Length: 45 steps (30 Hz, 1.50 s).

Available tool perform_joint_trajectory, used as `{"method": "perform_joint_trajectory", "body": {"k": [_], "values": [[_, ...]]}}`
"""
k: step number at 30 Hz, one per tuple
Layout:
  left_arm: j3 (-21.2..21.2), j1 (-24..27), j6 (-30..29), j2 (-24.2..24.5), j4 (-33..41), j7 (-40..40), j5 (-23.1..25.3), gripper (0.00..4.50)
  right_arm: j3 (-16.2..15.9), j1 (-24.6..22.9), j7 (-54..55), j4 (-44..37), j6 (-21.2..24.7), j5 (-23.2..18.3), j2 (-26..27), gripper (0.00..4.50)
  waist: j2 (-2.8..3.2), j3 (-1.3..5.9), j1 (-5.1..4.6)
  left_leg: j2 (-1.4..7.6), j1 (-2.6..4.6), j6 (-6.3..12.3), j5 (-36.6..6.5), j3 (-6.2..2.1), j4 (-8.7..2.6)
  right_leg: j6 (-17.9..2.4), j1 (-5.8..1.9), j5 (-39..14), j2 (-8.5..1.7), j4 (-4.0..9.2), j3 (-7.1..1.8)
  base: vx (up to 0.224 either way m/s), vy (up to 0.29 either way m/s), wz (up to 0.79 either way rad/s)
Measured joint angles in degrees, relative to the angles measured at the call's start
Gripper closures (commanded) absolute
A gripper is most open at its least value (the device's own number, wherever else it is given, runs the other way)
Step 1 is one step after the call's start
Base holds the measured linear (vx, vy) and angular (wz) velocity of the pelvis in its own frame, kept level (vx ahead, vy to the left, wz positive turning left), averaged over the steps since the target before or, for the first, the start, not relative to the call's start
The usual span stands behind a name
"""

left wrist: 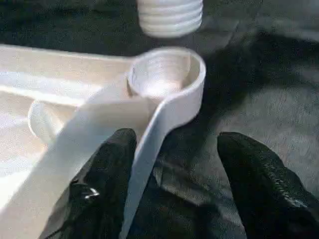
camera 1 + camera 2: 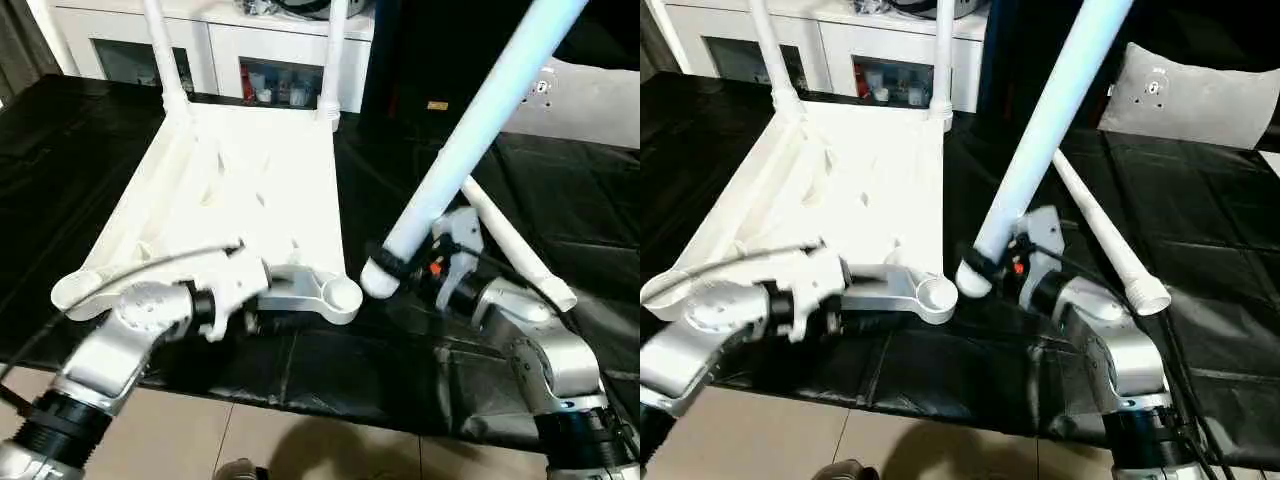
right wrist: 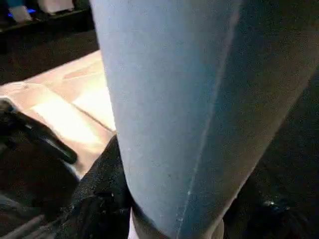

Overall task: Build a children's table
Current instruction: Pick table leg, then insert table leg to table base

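On the black-covered counter (image 2: 560, 190), upturned white plastic rectangular tabletop (image 2: 255, 170) with ribbed underside; left gripper (image 1: 174, 169), fingers parted, straddles its near rim just beside the empty round corner socket (image 1: 162, 74); right gripper (image 2: 405, 268) clamps a long tapered white tubular leg (image 2: 480, 110), threaded end beside that socket.

White cabinet (image 2: 215, 40) w/ glass doors, beige tile floor (image 2: 300, 445).

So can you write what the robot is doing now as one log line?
stage: third leg going in | right gripper: holding leg tilted by empty corner socket | left gripper: open, straddling tabletop edge | spare leg: on cloth
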<state>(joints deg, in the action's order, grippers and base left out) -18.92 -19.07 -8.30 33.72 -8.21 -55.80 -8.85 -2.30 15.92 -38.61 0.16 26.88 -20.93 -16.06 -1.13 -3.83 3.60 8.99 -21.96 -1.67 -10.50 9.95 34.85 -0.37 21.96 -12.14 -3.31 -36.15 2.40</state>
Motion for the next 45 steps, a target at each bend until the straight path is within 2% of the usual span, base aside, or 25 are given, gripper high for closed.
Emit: {"method": "perform_joint_trajectory", "body": {"k": [4,7,11,19,21,28,33,36,40,45], "values": [[0.1,-4.4,1.6,-1.0,-6.6,-1.2,0.8,2.23,0.0,-0.2,-0.9,-1.4,1.3,-1.9,-0.1,2.6,0.11,0.0,0.05,0.0,0.0,-0.02,0.0,0.0,0.02,-0.1,-0.01,0.0,0.0,0.0,-0.02,0.0,0.0,0.0],[-0.2,-7.1,3.3,-1.3,-10.5,-3.3,1.5,2.53,0.0,-0.2,-1.8,-1.9,1.2,-1.8,-1.0,2.6,0.42,-0.02,0.02,-0.01,0.0,-0.02,0.0,0.0,0.04,-0.1,-0.02,0.0,0.0,0.01,-0.02,0.0,0.0,0.0],[-0.2,-9.8,4.5,-1.4,-14.8,-5.1,2.5,2.81,0.0,-0.5,-2.0,-2.4,1.1,-1.8,-1.6,2.6,1.34,0.19,-0.01,-0.01,-0.01,-0.01,0.0,0.0,0.03,-0.1,-0.02,0.0,-0.01,0.02,-0.04,0.0,0.0,0.0],[-2.3,-15.1,8.9,-2.2,-24.9,-10.9,5.2,3.37,-0.4,-2.6,-1.8,-5.1,2.9,-1.9,-2.7,2.6,2.4,0.16,0.15,0.0,0.02,-0.04,0.0,-0.01,0.02,-0.1,-0.04,0.1,-0.02,0.0,0.0,0.0,0.0,0.0],[-2.5,-15.7,9.5,-2.3,-26.6,-12.2,5.4,3.62,-0.4,-2.6,-1.8,-5.1,3.0,-1.9,-2.7,2.6,2.43,0.15,0.01,0.0,0.02,-0.05,0.0,-0.01,0.02,-0.1,-0.03,0.1,-0.02,0.0,0.01,0.0,0.0,0.0],[-3.4,-17.7,12.3,-3.1,-30.9,-14.1,6.8,4.12,-0.5,-2.6,-1.2,-5.1,2.9,-0.9,-3.9,2.6,2.47,0.14,0.13,0.0,0.0,-0.04,0.0,0.0,0.02,-0.1,-0.02,0.1,-0.02,0.02,0.01,0.0,0.0,0.0],[-2.9,-18.3,13.6,-4.9,-32.4,-14.1,7.4,4.4,-0.5,-2.3,-0.1,-5.0,2.0,-0.3,-2.7,2.6,2.47,0.14,0.05,0.0,0.0,-0.04,0.0,0.02,0.04,-0.2,-0.03,0.1,-0.03,0.01,-0.01,0.0,0.0,0.0],[-2.4,-18.1,13.0,-6.8,-32.3,-13.8,6.9,4.48,-0.6,-1.4,1.4,-5.0,1.7,0.9,-2.5,2.6,2.46,0.14,-0.32,0.0,-0.01,-0.04,0.0,0.03,0.04,-0.2,0.0,0.1,-0.03,0.02,-0.03,0.0,0.0,0.0],[-2.1,-17.6,12.8,-8.5,-32.0,-11.3,6.8,4.5,-0.8,-1.1,2.6,-4.9,3.0,1.4,-2.7,2.6,2.53,0.17,-0.29,0.0,-0.03,-0.03,0.0,0.04,-0.03,-0.2,0.03,0.1,-0.03,0.03,-0.01,0.0,0.0,0.0],[-1.8,-16.7,13.8,-10.2,-31.0,-6.4,8.8,4.5,-3.1,-0.2,1.6,-4.5,2.7,2.6,-3.0,2.6,2.78,0.26,-0.28,0.0,0.0,-0.03,0.0,0.04,-0.01,-0.2,0.0,0.1,-0.03,0.03,-0.03,0.0,0.0,0.0]]}}
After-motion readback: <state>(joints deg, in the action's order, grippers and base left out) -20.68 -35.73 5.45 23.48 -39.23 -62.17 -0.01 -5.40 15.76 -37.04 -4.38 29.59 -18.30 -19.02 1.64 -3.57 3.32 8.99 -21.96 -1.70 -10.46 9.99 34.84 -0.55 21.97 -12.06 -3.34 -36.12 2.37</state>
